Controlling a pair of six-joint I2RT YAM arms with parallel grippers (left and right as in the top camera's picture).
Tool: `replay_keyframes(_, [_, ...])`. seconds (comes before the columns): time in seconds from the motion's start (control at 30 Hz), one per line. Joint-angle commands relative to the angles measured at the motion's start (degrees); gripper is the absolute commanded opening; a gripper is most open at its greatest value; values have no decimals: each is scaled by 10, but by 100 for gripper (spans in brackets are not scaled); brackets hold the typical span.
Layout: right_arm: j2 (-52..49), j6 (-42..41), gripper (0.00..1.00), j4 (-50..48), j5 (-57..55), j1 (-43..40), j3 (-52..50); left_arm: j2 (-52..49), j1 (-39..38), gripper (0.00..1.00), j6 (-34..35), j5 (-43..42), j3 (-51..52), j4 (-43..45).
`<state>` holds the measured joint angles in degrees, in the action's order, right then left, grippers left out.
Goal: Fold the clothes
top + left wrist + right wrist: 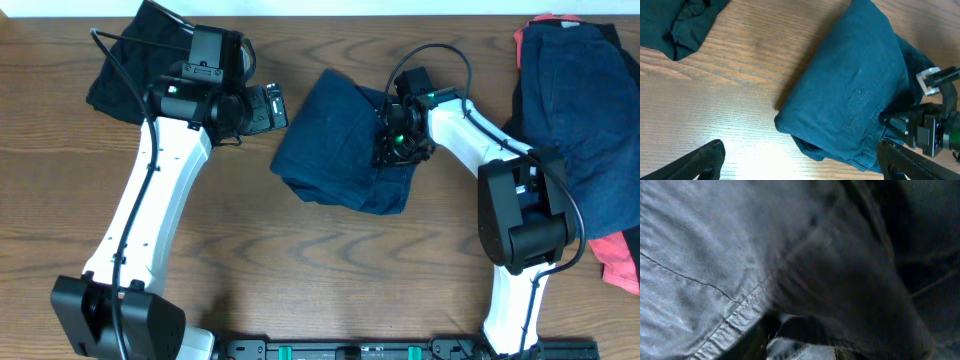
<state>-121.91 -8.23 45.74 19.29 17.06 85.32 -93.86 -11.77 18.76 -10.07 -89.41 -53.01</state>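
A folded pair of navy shorts point(335, 140) lies mid-table and also shows in the left wrist view point(850, 90). My right gripper point(393, 142) is down on its right edge, and the left wrist view shows its fingers point(890, 120) closing on the cloth. Navy fabric point(715, 255) fills the right wrist view, bunched round the jaws point(805, 335). My left gripper point(272, 106) is open and empty just left of the shorts, its fingers wide apart over bare wood point(800, 167). A dark garment point(125, 70) lies at the back left.
A pile of clothes sits at the right edge: navy shorts point(585, 110) on top, black fabric beneath, coral-pink cloth point(620, 258) at the front. The dark garment's corner shows in the left wrist view point(675, 22). The wooden table point(330, 270) is bare in front.
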Motion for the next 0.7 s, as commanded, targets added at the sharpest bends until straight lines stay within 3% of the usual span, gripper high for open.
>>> replay_keyframes(0.0, [-9, -12, 22, -3, 3, 7, 5, -1, 2, 98, -12, 7, -8, -3])
replay_keyframes(0.2, [-2, -9, 1, 14, 5, 6, 40, -1, 2, 98, -12, 7, -8, -3])
replay_keyframes(0.67, [25, 36, 1, 227, 2, 6, 269, -1, 2, 98, -25, 7, -8, -7])
